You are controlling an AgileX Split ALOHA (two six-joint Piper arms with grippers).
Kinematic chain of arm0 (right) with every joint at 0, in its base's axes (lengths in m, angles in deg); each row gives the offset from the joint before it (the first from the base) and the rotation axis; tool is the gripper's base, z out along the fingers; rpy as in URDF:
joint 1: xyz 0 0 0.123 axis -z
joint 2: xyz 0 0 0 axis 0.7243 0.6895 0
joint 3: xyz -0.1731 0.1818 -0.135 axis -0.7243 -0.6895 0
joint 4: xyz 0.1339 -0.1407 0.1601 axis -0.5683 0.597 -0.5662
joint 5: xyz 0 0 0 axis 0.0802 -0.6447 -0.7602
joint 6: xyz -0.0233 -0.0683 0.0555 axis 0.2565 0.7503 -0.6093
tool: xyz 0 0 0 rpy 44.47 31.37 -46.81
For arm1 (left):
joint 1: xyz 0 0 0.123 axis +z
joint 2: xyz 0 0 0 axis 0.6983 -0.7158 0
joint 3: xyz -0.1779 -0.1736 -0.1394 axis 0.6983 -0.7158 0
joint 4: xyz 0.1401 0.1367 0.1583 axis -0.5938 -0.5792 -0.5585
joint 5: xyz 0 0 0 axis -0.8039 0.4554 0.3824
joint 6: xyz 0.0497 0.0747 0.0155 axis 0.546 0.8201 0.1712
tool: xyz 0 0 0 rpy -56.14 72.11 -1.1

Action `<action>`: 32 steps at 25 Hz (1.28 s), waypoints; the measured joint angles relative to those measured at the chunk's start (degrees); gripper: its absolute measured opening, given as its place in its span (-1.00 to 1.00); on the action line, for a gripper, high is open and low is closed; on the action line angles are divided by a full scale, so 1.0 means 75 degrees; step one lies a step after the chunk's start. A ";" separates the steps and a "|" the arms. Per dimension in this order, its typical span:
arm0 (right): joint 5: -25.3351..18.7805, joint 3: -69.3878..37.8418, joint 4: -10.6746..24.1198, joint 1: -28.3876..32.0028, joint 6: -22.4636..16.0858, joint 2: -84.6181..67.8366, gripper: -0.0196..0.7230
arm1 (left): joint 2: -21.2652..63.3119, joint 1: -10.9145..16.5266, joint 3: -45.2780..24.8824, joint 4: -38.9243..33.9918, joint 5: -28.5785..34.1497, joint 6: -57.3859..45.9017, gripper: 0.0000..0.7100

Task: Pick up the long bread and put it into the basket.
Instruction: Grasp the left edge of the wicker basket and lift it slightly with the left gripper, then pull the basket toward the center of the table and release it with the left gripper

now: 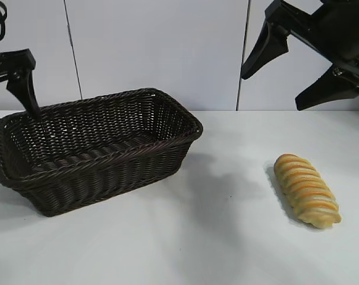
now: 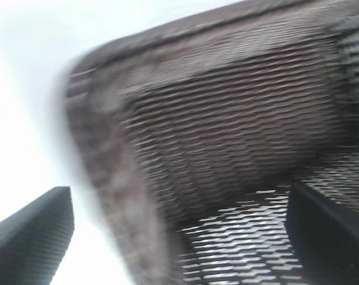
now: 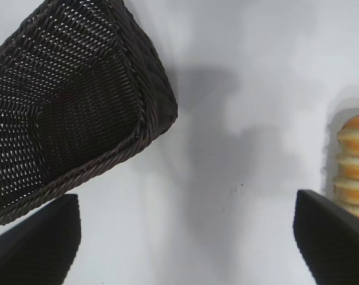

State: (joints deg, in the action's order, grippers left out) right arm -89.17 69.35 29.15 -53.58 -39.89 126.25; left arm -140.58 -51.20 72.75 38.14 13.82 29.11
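Note:
The long bread (image 1: 306,190), golden-yellow with orange-brown stripes, lies on the white table at the right. It also shows at the edge of the right wrist view (image 3: 353,160). The dark brown wicker basket (image 1: 96,178) stands at the left and is empty. My right gripper (image 1: 271,93) is open and empty, high above the table, up and to the left of the bread. In its wrist view (image 3: 185,243) only bare table lies between its fingers. My left gripper (image 1: 26,98) hangs over the basket's left end, open and empty. Its wrist view (image 2: 179,237) shows the basket's rim (image 2: 126,196) between its fingers.
The white table (image 1: 227,237) runs between the basket and the bread. A white panelled wall (image 1: 167,47) stands behind. The basket's corner (image 3: 150,113) shows in the right wrist view.

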 joint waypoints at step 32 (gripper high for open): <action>-0.0029 0.0000 0.0019 0.0000 0.0000 0.0000 0.92 | -0.0452 -0.0012 0.2163 0.1478 0.1464 0.1539 -0.72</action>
State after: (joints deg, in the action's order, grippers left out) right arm -89.39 69.35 29.30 -53.58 -39.89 126.25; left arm -143.97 -51.29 88.97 49.22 24.80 40.65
